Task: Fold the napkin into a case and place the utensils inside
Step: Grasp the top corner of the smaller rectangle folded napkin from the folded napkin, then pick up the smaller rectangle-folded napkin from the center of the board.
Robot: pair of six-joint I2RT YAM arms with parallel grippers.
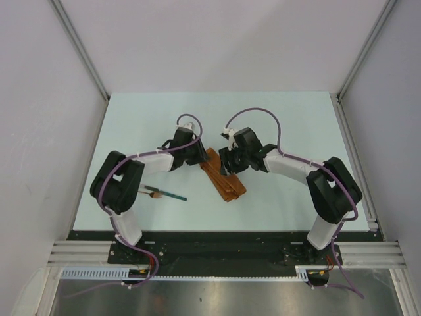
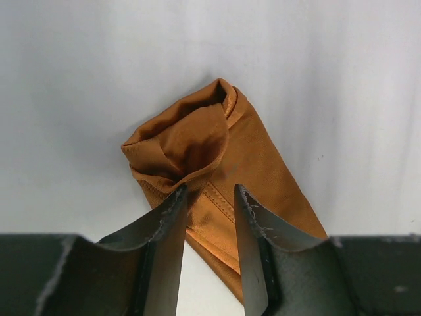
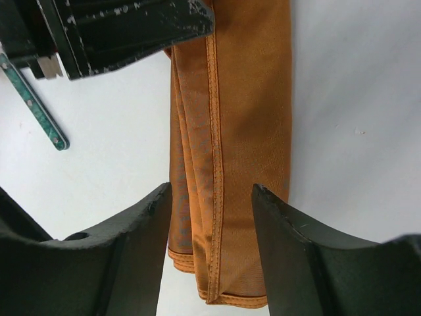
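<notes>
Pale tabletop (image 1: 276,125) boxed in by grey walls (image 1: 39,131) on the left, right and far sides, with a black rail (image 1: 217,236) along the near edge. Plenty of open tabletop from the middle out to the far edge and the right edge. Less room on the left, with the utensils lying there: a teal piece (image 1: 174,195) and a wooden piece (image 1: 156,193), side by side, too small to tell if touching, well apart from the case.

Rust-orange case (image 1: 228,185) in the middle of the tabletop, lying slantwise, far end to the left, near end to the right. Long thin strip, folded in layers, with a stitched hem down its length. Layers uneven at the near end. Puffed up and gaping like a little mouth at the end by the left tool.

Left tool (image 1: 199,155) at the far end of the case, fingers (image 2: 168,230) part way apart, gripping nothing, cloth showing in the gap. Right tool (image 1: 227,163) just above the middle of the case, fingers (image 3: 141,243) wider apart, one by the edge of the strip and one over it, not pinching it. Both tools close together, almost nose to nose.
</notes>
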